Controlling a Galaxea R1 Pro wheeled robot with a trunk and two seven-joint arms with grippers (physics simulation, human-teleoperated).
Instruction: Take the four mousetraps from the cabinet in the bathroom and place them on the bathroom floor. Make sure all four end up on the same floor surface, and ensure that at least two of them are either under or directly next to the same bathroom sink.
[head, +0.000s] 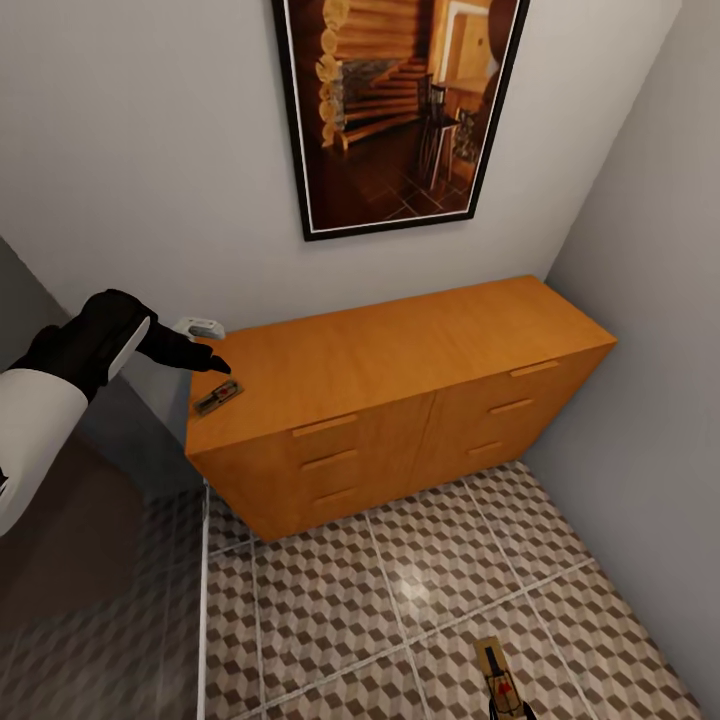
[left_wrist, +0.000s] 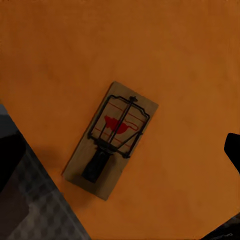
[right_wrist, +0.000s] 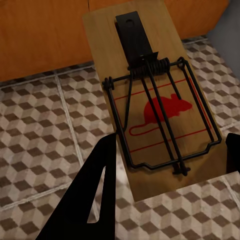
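Right gripper (right_wrist: 165, 175), fingers spread, holds a mousetrap (right_wrist: 155, 100) low over floor (head: 400, 600); left gripper (head: 205, 365), grip unclear, hovers over cabinet-top trap (head: 217, 398), likely next pick.

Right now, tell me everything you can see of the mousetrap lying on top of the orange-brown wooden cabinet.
The small flat tan wooden mousetrap lies flat near the left front corner of the orange-brown wooden cabinet's top. It carries a dark wire frame, a black tab at one end and a red mouse print. Nothing touches it but the cabinet; the left gripper hovers just above, beside it.
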